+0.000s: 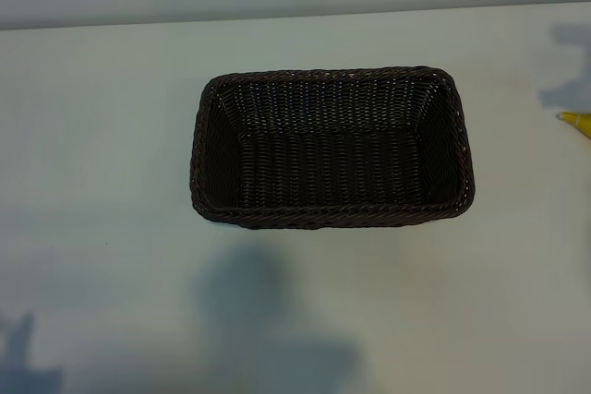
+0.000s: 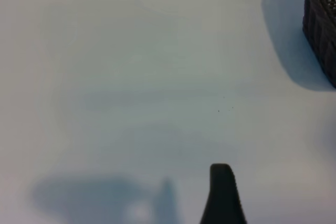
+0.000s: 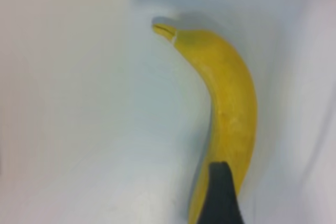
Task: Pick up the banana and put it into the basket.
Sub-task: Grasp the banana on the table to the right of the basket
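So the basket sits empty in the middle of the bench, and the banana is way off at the right edge of the exterior view, well apart from the basket, with only its yellow tip poking into shot.

The part that matters is in the right wrist view. The right gripper hangs over the banana with its jaws spread and nothing in them. Only one dark fingertip shows, right over the fruit's lower end. The banana's long axis runs straight away from that fingertip, curving off toward the stem end. It looks to me like the jaws need to straddle the fruit across its width, not along it, so the wrist roll is the thing to get right before dropping down.

The right arm is clearly the nearer one. The left gripper is parked over bare bench beside the basket's corner, jaws spread too, holding nothing.
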Tool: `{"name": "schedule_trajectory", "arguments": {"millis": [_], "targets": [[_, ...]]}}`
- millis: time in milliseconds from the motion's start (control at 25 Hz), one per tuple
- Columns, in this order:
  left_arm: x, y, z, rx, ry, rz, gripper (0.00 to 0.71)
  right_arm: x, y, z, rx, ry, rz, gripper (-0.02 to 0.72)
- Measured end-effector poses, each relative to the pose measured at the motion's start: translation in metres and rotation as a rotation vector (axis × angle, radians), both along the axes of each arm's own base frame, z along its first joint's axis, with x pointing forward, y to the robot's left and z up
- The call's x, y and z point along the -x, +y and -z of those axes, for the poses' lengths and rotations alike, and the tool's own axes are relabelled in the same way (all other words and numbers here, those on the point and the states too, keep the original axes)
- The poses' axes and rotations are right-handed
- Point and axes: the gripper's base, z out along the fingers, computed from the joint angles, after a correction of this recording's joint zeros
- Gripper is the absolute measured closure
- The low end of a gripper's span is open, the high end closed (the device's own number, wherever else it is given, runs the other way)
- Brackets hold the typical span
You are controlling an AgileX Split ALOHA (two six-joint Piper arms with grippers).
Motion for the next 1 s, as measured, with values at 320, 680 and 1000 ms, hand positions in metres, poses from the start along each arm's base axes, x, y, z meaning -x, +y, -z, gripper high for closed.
{"name": "schedule_trajectory", "arguments": {"millis": [320,680,1000], "targets": [[0.000,0.000,0.000,0.000,0.000,0.000,0.170,-0.019,-0.003,0.050,-0.021,0.147,0.000,0.158],[0.000,0.000,0.000,0.000,0.000,0.000,0.170,-0.032,-0.005,0.100,-0.031,0.263,-0.005,0.158],[0.000,0.000,0.000,0.000,0.000,0.000,0.170,-0.038,-0.010,0.126,-0.010,0.302,-0.014,0.158]]}}
